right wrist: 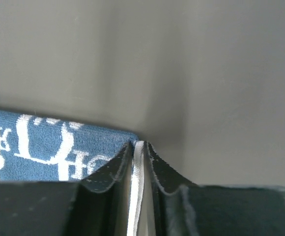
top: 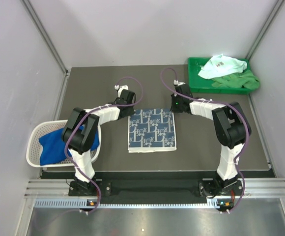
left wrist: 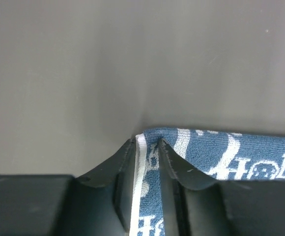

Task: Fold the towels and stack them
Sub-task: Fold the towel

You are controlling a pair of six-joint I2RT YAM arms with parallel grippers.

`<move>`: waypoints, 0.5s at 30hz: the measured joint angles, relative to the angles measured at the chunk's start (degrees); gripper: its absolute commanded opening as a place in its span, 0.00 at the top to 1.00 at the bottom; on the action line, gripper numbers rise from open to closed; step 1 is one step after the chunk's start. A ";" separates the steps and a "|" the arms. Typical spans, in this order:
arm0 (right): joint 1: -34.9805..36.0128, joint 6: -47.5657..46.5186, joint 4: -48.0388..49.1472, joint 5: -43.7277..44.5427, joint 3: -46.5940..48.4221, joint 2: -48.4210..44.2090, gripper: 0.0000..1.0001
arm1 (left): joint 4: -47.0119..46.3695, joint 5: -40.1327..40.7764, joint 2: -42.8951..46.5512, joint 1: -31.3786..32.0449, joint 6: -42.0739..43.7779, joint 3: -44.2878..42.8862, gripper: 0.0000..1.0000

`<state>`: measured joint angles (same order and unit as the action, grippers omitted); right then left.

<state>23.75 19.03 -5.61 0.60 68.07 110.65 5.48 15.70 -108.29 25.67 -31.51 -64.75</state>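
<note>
The navy towel with white logo print (top: 151,130) lies flat in the middle of the table. My left gripper (top: 131,112) is closing on its far left corner, with the white hem (left wrist: 141,147) between the fingers. My right gripper (top: 172,110) is shut on the far right corner, its white hem (right wrist: 139,157) between the fingers. A royal blue towel (top: 51,145) lies in the white mesh basket (top: 34,137) at the left. A mint towel (top: 221,66) and a green towel (top: 241,81) lie in the green tray (top: 194,73) at the far right.
The basket stands at the table's left edge beside the left arm's base. The green tray sits in the far right corner. Grey walls close in the table on three sides.
</note>
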 measured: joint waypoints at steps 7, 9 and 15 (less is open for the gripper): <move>0.09 -0.04 -0.15 -0.13 1.14 0.85 0.97 | -2.51 -1.79 -0.35 -0.48 1.01 0.42 0.89; 0.09 -0.11 -0.20 -0.26 1.42 1.07 0.99 | -2.86 -2.27 -0.35 -0.61 1.33 0.48 0.95; -0.31 -0.26 0.07 -0.52 1.44 1.07 1.00 | -4.68 -3.72 -0.35 -1.64 2.21 0.70 1.00</move>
<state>23.44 18.76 -5.54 0.08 69.52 111.72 0.80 11.99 -108.64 24.03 -29.30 -64.05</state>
